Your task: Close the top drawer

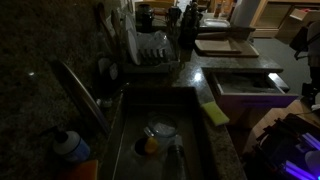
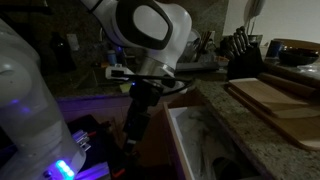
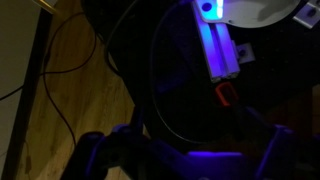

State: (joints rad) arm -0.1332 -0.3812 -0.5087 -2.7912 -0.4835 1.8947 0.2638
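The top drawer (image 1: 250, 82) stands pulled out from the counter beside the sink, showing its pale front panel and light grey inside. In an exterior view the drawer (image 2: 195, 145) shows below the counter edge, open. My gripper (image 2: 132, 135) hangs pointing down, just in front of the drawer's front panel and lower than it, not touching it. In the wrist view my gripper (image 3: 185, 160) has its two dark fingers wide apart with nothing between them, over a dim floor lit purple.
A tan cutting board (image 1: 225, 45) lies on the counter and also shows in an exterior view (image 2: 270, 95). The sink (image 1: 130, 125) holds dishes. A dish rack (image 1: 150, 50) stands behind. Cables (image 3: 70, 90) run over the wooden floor. A knife block (image 2: 243, 52) stands on the counter.
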